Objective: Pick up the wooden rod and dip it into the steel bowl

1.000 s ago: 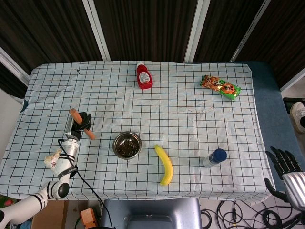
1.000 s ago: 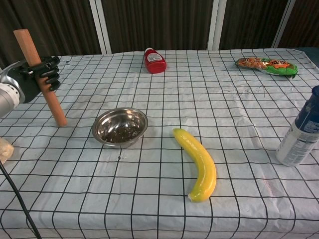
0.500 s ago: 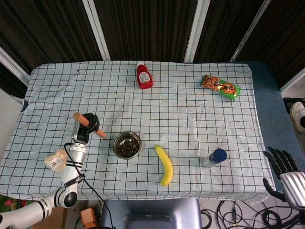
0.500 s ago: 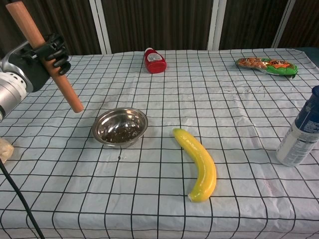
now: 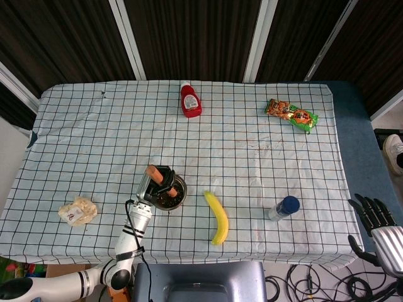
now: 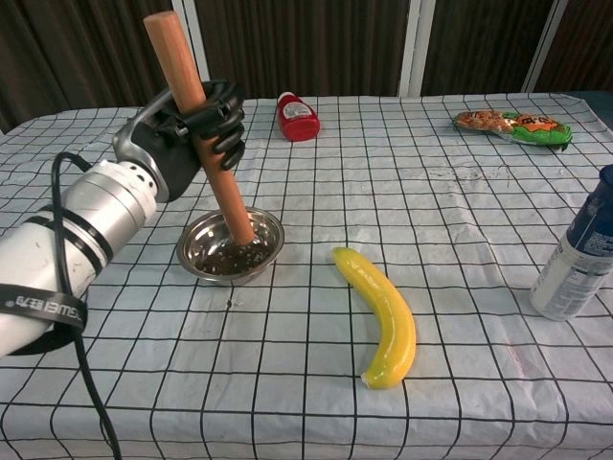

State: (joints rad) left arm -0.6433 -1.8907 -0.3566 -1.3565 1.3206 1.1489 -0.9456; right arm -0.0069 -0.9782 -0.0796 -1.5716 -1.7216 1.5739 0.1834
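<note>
My left hand (image 6: 196,129) (image 5: 160,179) grips the wooden rod (image 6: 187,77) around its middle. The rod (image 5: 152,170) leans with its top toward the left, and its lower end is over the steel bowl (image 6: 263,222), above dark bits at the bottom. The bowl (image 5: 181,195) stands near the front of the checked table, partly covered by the hand in the head view. My right hand (image 5: 376,220) hangs off the table's front right corner, fingers spread, holding nothing.
A banana (image 6: 381,311) lies just right of the bowl. A blue-capped bottle (image 6: 581,251) stands at the front right. A red ketchup bottle (image 5: 190,100) and a snack packet (image 5: 291,114) lie at the back. A crumpled wrapper (image 5: 77,211) sits front left.
My left hand has carried the rod rightward from the table's left side and brought its end over the steel bowl. The right hand has stayed put.
</note>
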